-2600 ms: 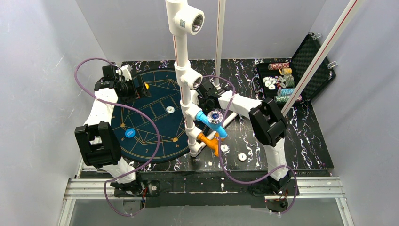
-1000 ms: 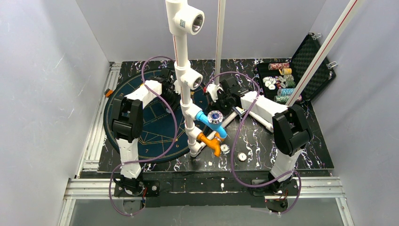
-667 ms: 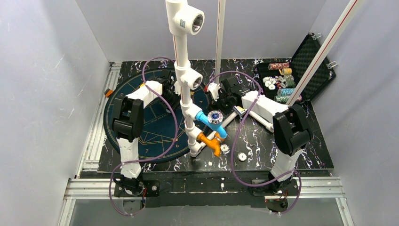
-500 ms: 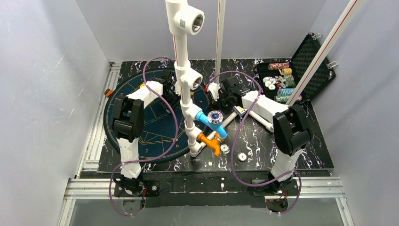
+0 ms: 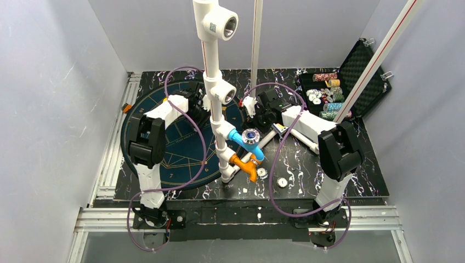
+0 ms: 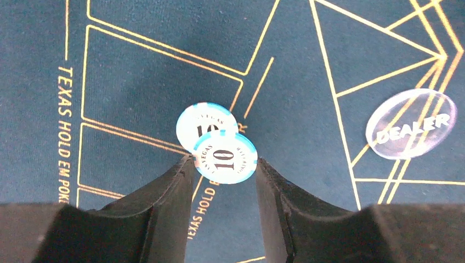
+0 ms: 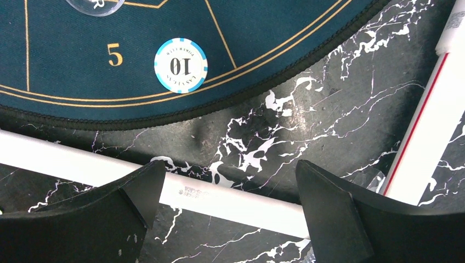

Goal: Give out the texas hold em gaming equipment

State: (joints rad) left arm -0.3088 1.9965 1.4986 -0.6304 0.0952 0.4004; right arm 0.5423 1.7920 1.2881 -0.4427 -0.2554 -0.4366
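One chip [image 6: 225, 159] in the left end effector [image 6: 222, 165] is hidden overhead.

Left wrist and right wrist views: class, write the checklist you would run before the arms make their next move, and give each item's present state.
1. Grip of the left tool on the blue chip: ok, a finger at each edge.
2. Spot below it free: not ok, a second chip lies partly hidden behind it.
3. Clearance from the dealer button: ok, off to one side.
4. Height of the held chip above the mat: cannot tell.
5. State of the right tool: ok, open and empty.
6. Straight descent for it: probably not ok, a white pipe lies beneath.
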